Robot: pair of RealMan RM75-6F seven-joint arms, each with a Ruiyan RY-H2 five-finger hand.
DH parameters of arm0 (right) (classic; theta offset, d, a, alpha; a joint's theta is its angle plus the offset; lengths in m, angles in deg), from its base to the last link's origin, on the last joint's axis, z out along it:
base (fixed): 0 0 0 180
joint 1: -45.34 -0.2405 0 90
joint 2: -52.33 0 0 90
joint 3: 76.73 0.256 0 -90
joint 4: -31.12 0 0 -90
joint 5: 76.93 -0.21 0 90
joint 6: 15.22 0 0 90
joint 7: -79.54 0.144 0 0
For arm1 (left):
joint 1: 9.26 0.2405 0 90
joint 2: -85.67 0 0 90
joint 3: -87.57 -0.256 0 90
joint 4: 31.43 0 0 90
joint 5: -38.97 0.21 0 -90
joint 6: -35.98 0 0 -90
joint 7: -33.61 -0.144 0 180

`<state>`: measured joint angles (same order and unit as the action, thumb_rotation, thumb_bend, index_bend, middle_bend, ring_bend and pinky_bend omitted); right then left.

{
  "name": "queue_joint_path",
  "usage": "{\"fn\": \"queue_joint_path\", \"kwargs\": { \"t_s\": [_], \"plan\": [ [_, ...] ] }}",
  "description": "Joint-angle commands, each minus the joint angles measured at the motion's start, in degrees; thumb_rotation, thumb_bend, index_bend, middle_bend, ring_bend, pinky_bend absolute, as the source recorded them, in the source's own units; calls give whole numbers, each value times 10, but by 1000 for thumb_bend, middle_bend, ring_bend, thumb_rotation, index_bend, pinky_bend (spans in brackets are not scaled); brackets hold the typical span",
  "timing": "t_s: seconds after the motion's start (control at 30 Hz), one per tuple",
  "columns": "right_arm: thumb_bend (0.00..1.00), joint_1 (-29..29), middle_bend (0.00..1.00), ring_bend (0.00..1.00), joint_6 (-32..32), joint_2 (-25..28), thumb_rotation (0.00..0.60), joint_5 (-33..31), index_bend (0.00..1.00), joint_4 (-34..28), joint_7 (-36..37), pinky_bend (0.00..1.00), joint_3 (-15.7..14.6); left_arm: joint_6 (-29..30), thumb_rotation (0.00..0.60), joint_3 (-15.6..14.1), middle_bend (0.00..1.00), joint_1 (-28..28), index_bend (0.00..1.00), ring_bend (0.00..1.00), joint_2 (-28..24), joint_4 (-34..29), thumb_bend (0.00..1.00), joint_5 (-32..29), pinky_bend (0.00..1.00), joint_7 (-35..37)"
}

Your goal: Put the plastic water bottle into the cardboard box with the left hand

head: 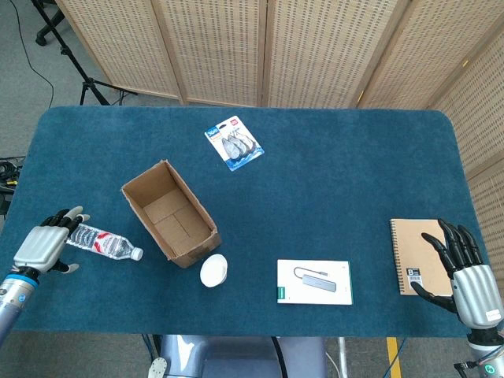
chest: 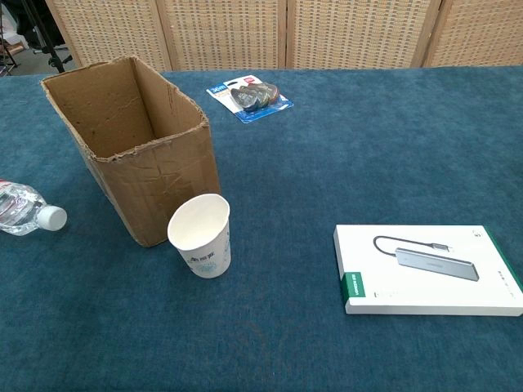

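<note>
Plastic water bottle (head: 103,243) lying on its side at lower left of frame, white cap pointing toward cardboard box (head: 170,213), box standing open-topped just right of it. Left hand (head: 44,246) hovering at bottle's base end, fingers apart, holding nothing; contact not discernible. Paper cup (head: 213,270) sitting at box's lower corner. Right hand (head: 465,276) resting spread at lower right, overlapping notebook (head: 414,256).

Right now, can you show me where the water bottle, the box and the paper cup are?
water bottle (head: 102,242), head view, on its red-and-white label.
cardboard box (chest: 163,170), chest view, on its front outer wall.
paper cup (chest: 204,255), chest view, on its printed side.
</note>
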<state>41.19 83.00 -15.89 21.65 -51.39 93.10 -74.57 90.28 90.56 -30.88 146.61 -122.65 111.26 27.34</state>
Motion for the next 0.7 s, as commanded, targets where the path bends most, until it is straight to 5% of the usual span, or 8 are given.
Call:
{"fn": "queue_joint_path", "kwargs": {
  "t_s": [0.03, 0.7],
  "plan": [
    [135, 0, 0, 0, -1, 0, 600, 0, 147, 0, -1, 0, 0, -18, 600, 0, 125, -13, 171, 42, 10, 16, 109, -6, 168, -1],
    [138, 0, 0, 0, -1, 2, 600, -2, 147, 0, 4, 0, 0, -84, 600, -18, 127, -63, 190, 43, 89, 96, 142, -27, 168, -44]
  ]
}}
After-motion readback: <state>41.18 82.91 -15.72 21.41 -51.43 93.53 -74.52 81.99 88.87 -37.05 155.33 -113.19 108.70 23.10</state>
